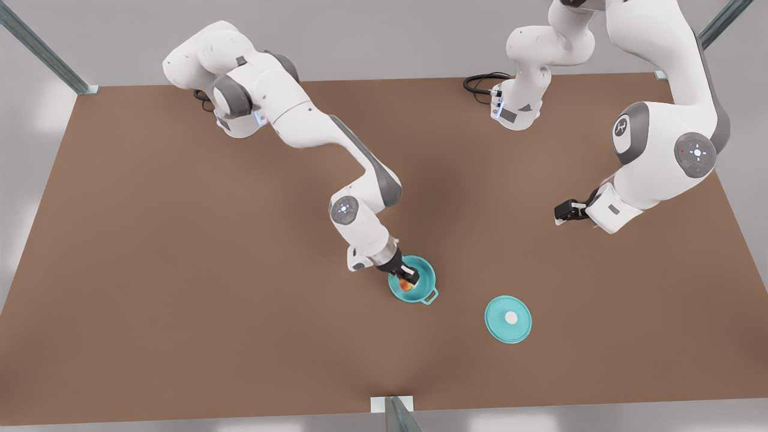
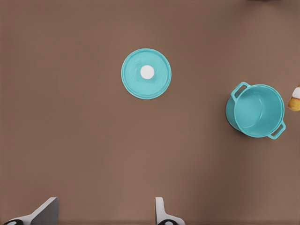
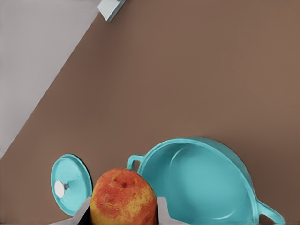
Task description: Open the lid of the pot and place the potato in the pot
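The right pincer point(image 1: 408, 277) hung over the open mouth of the pot point(image 1: 420, 282), its two fingers point(image 3: 161, 211) pinching the potato point(image 3: 123, 197) between them. In the right wrist view the potato sat squarely between the pads, yellow with orange-red blotches, with the pot's teal hollow just beyond it. That position suited a release from above: the potato was carried over the rim so that it would likely fall inside rather than strike the wall or a loop handle. It had not yet been let go and was held above the pot rather than resting in it.

The pot lid point(image 1: 508, 319) lay flat on the bench point(image 1: 180, 270), knob up, well apart from the pot toward the front view's right. Set there, it left the pot's opening free and stayed clear of the working arm's path.

The left pincer point(image 1: 567, 212) waited high above the bench on the front view's right, away from both pot and lid. Its fingers point(image 2: 161, 213) were spread and held nothing; its wrist view looked down on the lid and the pot.

No brand, label or readable writing showed on the pot, lid or potato. The waiting arm bore only a small round emblem on one joint.
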